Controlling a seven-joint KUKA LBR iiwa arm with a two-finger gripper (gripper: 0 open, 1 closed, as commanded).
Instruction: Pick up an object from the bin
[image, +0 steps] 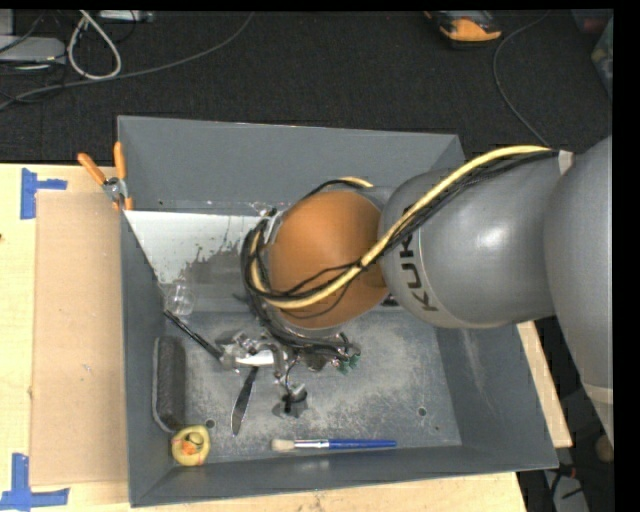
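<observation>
My gripper (291, 385) reaches down from under the orange dome into the middle of the bin floor. Just left of it lies a small silvery metal piece (250, 351), and a thin black tool (240, 402) lies slanted below that. A small green-edged part (346, 361) sits at the gripper's right. A blue-handled brush (336, 444) lies flat along the bin's front, just below the gripper. Nothing is seen held in the gripper.
A long dark grey bar (168, 381) lies along the left wall, and a yellow tape measure (190, 445) sits in the front left corner. A clear plastic piece (180, 297) rests by the sloped back-left wall. The arm covers the back of the bin's right half.
</observation>
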